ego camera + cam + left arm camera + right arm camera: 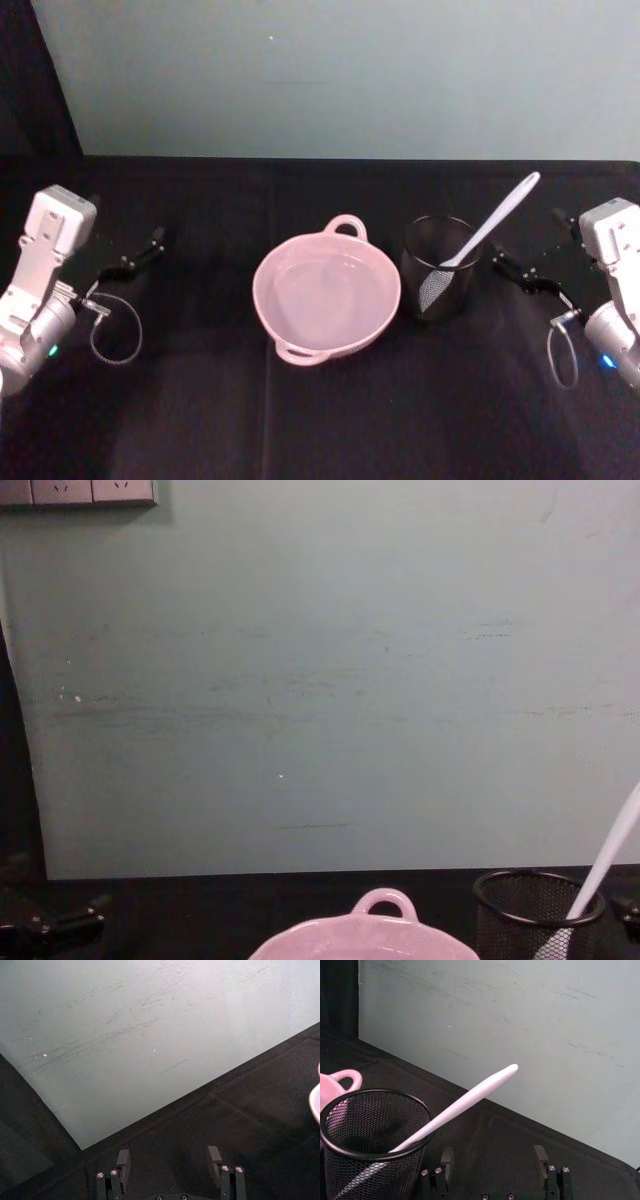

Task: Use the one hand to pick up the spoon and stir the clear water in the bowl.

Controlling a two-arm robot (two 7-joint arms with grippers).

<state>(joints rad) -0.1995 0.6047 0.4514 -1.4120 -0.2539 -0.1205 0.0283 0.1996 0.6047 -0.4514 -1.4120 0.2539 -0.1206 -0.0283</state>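
Partly veiled by the mesh cup [456, 296], the spoon [493, 220] stands tilted.

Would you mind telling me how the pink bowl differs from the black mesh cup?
The pink bowl is wide, shallow and solid; the black mesh cup is narrower, taller and see-through. The bowl has loop handles and holds clear water; the cup has none and holds the white spoon. Both stand upright on the table.
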